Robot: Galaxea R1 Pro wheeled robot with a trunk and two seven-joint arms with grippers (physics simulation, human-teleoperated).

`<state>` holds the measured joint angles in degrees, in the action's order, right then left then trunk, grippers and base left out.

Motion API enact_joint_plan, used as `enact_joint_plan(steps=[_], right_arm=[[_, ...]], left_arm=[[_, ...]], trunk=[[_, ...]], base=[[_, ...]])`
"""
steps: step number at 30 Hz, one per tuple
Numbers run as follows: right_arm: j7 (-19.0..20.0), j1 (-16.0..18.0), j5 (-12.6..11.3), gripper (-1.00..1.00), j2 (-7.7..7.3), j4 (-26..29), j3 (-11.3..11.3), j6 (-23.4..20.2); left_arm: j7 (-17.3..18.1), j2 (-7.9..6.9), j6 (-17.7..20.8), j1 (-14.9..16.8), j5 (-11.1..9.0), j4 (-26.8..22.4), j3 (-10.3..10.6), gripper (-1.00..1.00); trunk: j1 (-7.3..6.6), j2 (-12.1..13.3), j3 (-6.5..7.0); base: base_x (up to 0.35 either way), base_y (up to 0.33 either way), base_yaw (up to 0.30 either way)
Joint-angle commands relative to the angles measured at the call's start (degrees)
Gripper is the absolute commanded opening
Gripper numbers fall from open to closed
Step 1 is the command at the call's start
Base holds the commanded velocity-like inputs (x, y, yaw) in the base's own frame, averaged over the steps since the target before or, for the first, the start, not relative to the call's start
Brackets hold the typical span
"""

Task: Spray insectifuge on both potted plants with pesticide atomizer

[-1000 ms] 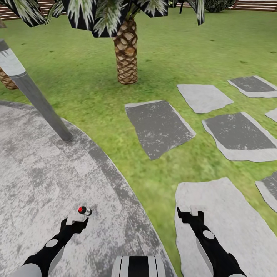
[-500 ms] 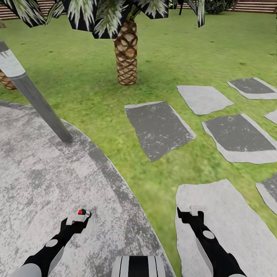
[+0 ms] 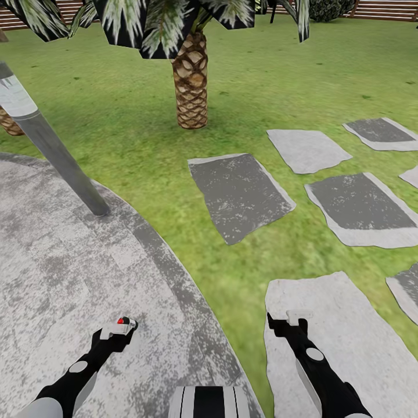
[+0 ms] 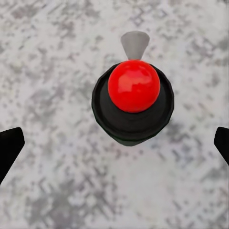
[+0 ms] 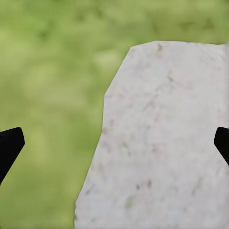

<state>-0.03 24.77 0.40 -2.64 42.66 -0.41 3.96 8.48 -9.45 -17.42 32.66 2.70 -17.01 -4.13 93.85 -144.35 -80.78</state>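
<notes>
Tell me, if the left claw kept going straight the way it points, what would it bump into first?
Probably the red-topped black object standing on the grey paving, centred between the left gripper fingers; how far off is unclear.

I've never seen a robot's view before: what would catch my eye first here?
Probably the small dark object with a shiny red top, standing on the grey paved patio right under the left tool. Beyond that, a palm trunk rises from the lawn, and flat stepping stones trail off over the grass to the right.

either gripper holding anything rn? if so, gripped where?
Nothing held. Left gripper is open above a red-topped black object on the patio; right gripper is open over a stepping stone.
</notes>
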Motion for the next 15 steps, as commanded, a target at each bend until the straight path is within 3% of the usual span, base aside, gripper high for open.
enact_joint_plan(steps=[1,15], right_arm=[[-0.02,0.02,0.04,1.0,0.0,-0.03,-0.03,0.17],[0.01,0.02,0.04,1.0,0.0,-0.03,-0.05,0.17]], left_arm=[[0.4,0.03,-0.16,0.03,0.28,0.05,-0.44,1.0],[0.4,0.05,-0.16,-0.02,0.28,0.05,-0.44,1.0]], trunk=[[-0.01,-0.01,-0.03],[-0.01,-0.01,-0.03]], base=[[0.003,0.0,0.0],[0.03,-0.012,0.0]])
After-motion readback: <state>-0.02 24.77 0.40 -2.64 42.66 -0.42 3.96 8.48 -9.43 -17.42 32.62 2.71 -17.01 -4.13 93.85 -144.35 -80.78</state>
